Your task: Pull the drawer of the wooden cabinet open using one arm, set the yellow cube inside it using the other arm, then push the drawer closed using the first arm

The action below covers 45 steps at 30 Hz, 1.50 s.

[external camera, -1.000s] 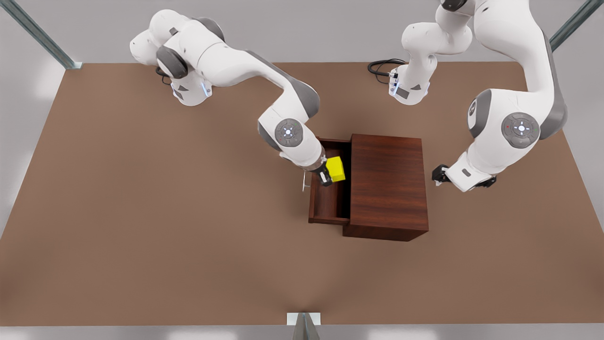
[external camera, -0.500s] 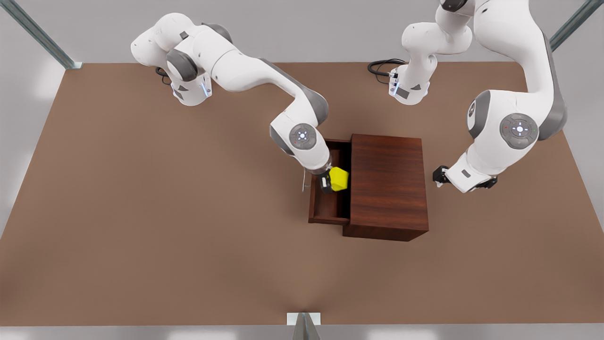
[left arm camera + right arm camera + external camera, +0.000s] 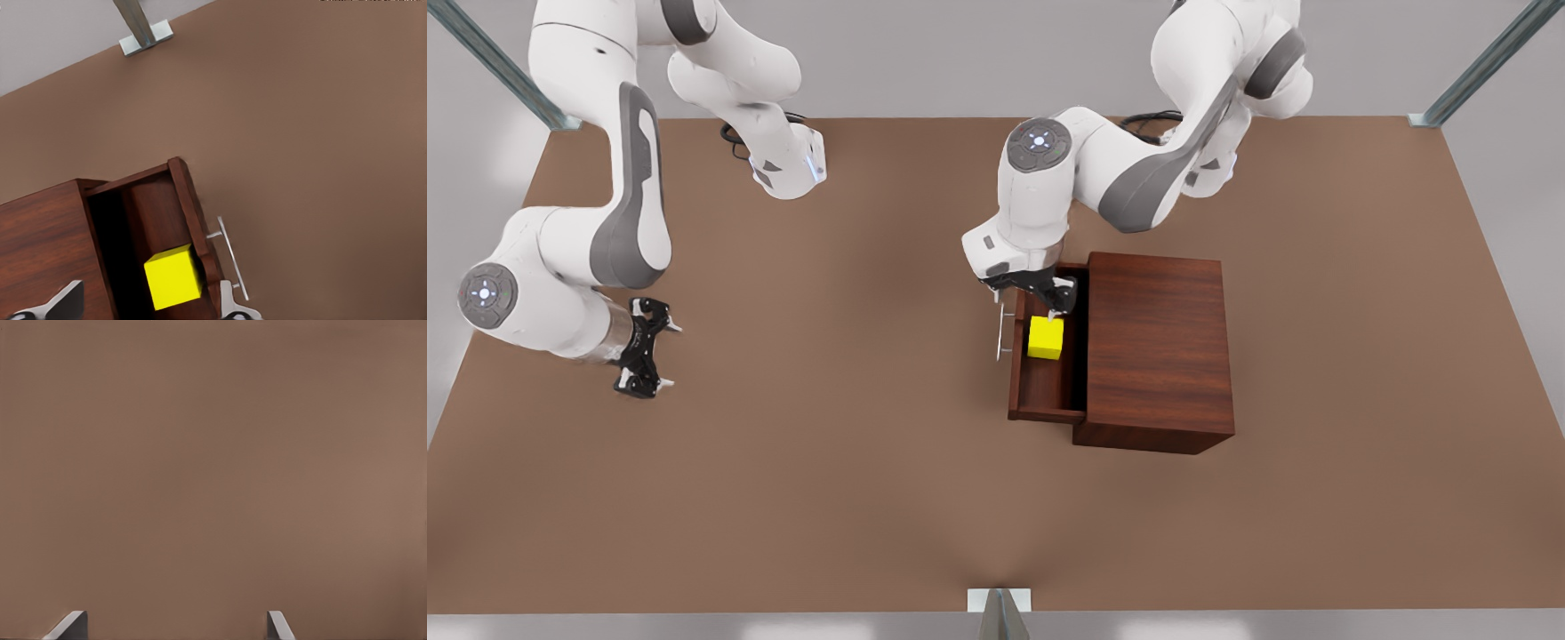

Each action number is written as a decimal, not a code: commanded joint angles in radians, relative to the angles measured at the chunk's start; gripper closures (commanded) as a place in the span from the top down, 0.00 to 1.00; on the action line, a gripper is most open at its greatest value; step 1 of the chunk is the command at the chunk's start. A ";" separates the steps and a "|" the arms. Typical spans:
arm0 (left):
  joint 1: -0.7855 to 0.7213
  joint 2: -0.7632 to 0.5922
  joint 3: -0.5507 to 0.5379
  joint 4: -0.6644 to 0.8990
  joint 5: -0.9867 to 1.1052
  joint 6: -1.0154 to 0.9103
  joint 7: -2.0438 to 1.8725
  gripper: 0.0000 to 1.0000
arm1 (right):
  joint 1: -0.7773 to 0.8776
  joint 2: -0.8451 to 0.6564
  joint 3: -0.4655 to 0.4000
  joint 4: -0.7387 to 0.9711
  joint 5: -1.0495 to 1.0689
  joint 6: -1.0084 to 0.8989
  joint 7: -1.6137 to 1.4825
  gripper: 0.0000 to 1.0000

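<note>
You are hovering the released left pincer (image 3: pixel 1040 298) over the open drawer (image 3: pixel 1047 380) where the yellow cube (image 3: pixel 1046 338) is lying, ready to push, while the spread right pincer (image 3: pixel 646 347) is waiting above the worktop (image 3: pixel 827 462).

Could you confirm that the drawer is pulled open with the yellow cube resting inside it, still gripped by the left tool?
Not quite: the yellow cube does rest inside the open drawer, but nothing grips it. The front view shows the left tool open above the drawer's far end, clear of the cube. The right tool waits open over the table.
</note>
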 commanded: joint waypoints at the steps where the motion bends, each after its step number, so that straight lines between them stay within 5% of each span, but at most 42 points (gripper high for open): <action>1: -0.014 0.036 -0.005 0.005 0.012 0.222 -0.992 1.00 | 0.006 -0.008 0.000 -0.010 -0.061 0.006 -1.353 1.00; 7: -0.056 0.136 0.001 0.002 0.014 0.419 -1.047 1.00 | 0.005 0.006 -0.004 0.019 -0.060 0.000 -1.344 1.00; 21: -0.138 0.248 -0.002 -0.084 0.138 0.437 -0.860 1.00 | 0.005 0.012 -0.006 0.022 -0.057 -0.001 -1.339 1.00; 45: -0.098 0.193 0.016 -0.264 0.169 0.319 -0.731 1.00 | 0.005 0.021 -0.006 0.034 -0.060 -0.014 -1.336 1.00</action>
